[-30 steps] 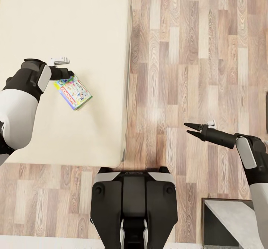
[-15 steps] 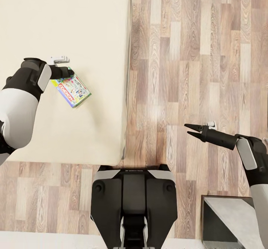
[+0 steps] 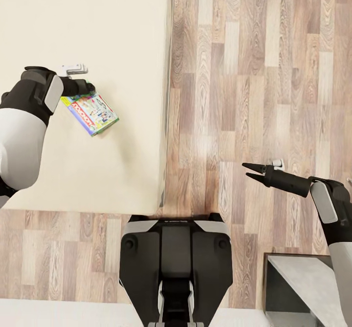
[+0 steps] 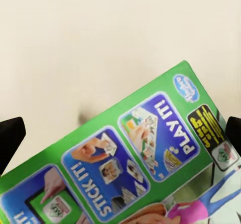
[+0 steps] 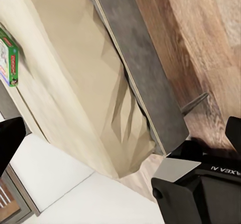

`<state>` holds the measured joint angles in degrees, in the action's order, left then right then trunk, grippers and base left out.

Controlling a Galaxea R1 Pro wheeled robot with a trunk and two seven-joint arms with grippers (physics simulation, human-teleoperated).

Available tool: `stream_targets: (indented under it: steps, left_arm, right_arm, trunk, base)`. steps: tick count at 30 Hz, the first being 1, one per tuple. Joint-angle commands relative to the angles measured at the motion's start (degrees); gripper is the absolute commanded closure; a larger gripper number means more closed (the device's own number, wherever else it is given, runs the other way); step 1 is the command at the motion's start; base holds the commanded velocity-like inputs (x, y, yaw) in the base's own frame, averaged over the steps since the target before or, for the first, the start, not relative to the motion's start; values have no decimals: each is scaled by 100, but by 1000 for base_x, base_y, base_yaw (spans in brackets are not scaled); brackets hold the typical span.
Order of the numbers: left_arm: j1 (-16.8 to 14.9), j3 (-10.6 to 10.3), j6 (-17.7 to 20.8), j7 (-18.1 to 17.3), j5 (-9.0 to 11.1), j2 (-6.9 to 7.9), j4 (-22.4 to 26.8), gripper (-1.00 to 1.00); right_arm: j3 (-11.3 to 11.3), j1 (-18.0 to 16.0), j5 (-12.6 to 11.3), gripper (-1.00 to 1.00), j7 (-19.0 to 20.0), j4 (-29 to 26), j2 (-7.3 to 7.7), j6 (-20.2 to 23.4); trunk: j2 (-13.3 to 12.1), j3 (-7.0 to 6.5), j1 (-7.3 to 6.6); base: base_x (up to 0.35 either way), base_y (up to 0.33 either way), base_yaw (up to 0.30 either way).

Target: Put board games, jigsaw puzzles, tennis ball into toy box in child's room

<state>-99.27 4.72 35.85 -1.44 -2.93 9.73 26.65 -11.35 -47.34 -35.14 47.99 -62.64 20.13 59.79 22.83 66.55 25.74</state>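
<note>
A colourful board game box (image 3: 92, 114) with green sides lies askew on the cream bed (image 3: 98, 24), near its right half. My left gripper (image 3: 89, 88) is at the box's upper edge. In the left wrist view the green side of the box (image 4: 125, 163) sits close between the two fingertips (image 4: 10, 138), which stand wide apart at the picture's edges, so the left gripper (image 4: 120, 136) looks open. My right gripper (image 3: 246, 169) hangs open over the wooden floor, right of the bed, holding nothing. The right wrist view shows a green box (image 5: 7, 58) on the bed (image 5: 75, 83).
Wooden floor (image 3: 254, 73) runs along the bed's right side. A grey, dark-sided piece of furniture (image 3: 303, 288) stands at the lower right beside my base (image 3: 176, 268). The bed's dark frame (image 5: 135, 73) edges the mattress.
The whole view has shifted slightly. The left gripper has drifted left, and the board game box has moved left and turned a little with it. The right arm has stayed put.
</note>
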Motion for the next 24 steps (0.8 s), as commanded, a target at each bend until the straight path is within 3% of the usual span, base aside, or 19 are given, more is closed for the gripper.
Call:
stream_targets:
  steps: [1,24]
  left_arm:
    - [-5,29,27,-14,-44,-1,6,-100]
    - [-13,50,293,-191,14,16,-308,-100]
  right_arm:
    - [-7,-2,27,-100,35,3,0,21]
    - [-7,-2,30,-100,17,12,0,21]
  trunk:
    - [9,8,4]
    - [9,15,4]
  base:
    - [0,0,0]
    - [0,0,0]
